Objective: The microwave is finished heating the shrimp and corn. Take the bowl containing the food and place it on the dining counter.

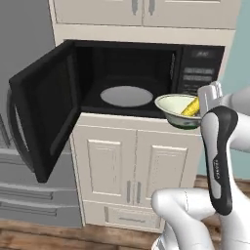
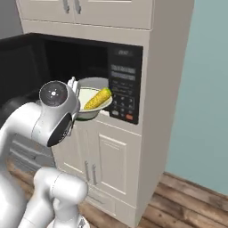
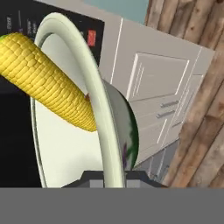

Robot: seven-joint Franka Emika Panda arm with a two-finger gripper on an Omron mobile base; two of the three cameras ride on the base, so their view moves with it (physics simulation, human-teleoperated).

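- Bowl (image 1: 179, 110) hangs in the air just in front of the microwave (image 1: 122, 78), near its keypad panel (image 2: 123, 89), because I have it by the rim and it rests on nothing
- My gripper (image 3: 114, 175) sits at the bowl's right edge in the left base view; in the hand view the thin rim runs straight down between my fingertips, so I judge them clamped on the rim, one inside the wall and one outside, though the tips themselves are mostly hidden
- Corn (image 2: 98, 98) lies slanted inside the bowl with one end over the rim; a rim grip leaves the bowl free to tip, so I judge it needs to be carried level
- Something small and reddish peeks beside the cob in the hand view; it may be the shrimp, but I cannot tell
- Microwave door (image 1: 46, 107) stands swung wide to the left, which leaves the opening free, and the pale turntable plate (image 1: 126, 96) inside is bare
- Cream cabinets (image 1: 136, 166) sit below the microwave, with wooden floor (image 2: 187, 200) to the right
- Removal looks done to me; carrying the bowl to the dining counter is still to do
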